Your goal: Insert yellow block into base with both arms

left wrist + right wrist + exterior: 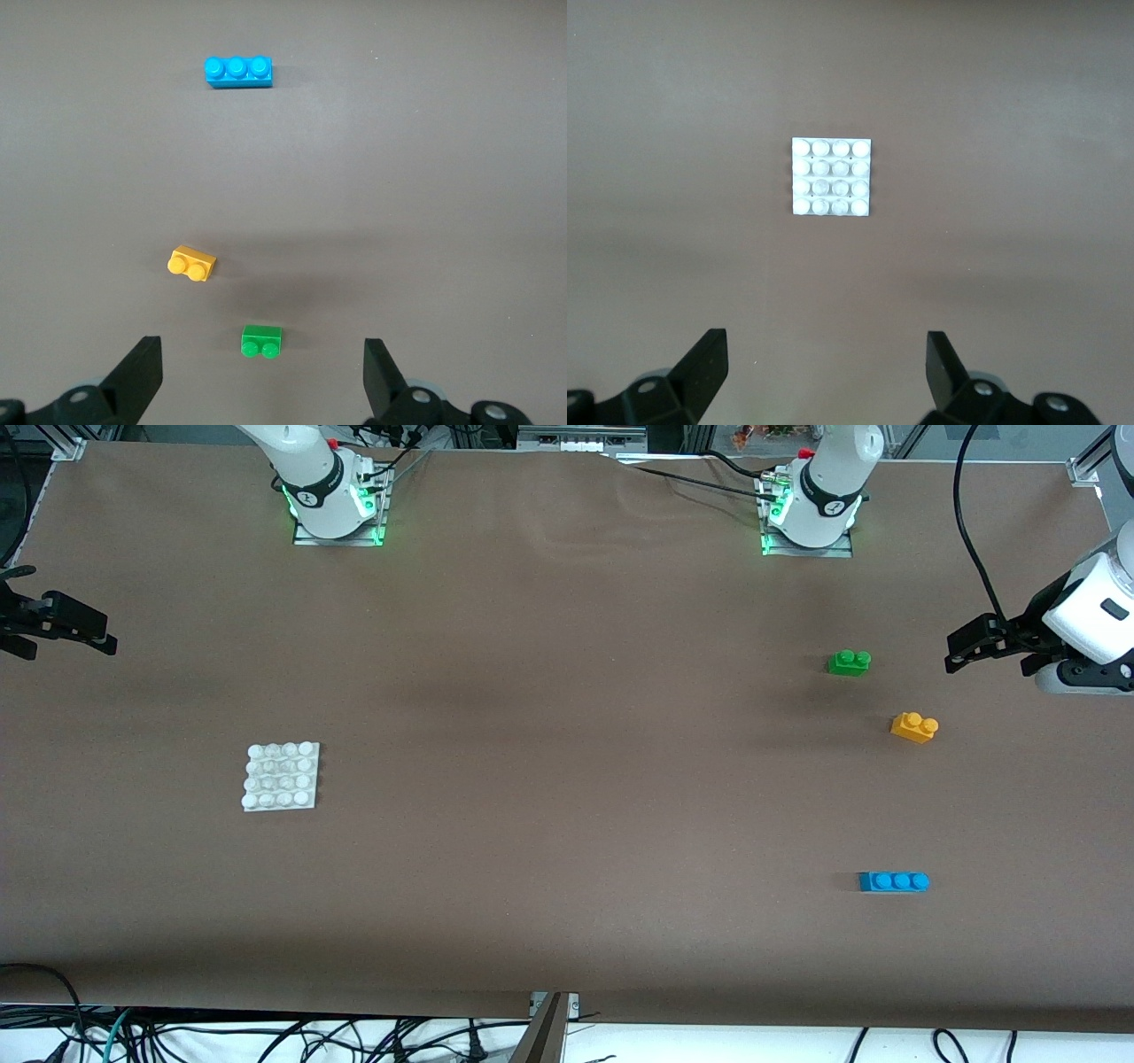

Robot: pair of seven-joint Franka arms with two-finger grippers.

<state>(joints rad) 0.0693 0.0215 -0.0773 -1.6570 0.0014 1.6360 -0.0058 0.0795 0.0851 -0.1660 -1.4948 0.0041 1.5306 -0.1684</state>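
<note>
The yellow block lies on the brown table toward the left arm's end; it also shows in the left wrist view. The white studded base lies toward the right arm's end and shows in the right wrist view. My left gripper is open and empty, up in the air at the table's edge beside the green brick. In its wrist view the green brick sits between the spread fingers. My right gripper is open and empty at the other table edge; its wrist view looks down on the base.
A green two-stud brick lies farther from the front camera than the yellow block. A blue three-stud brick lies nearer to the front camera. Both show in the left wrist view, green and blue. The arm bases stand along the back edge.
</note>
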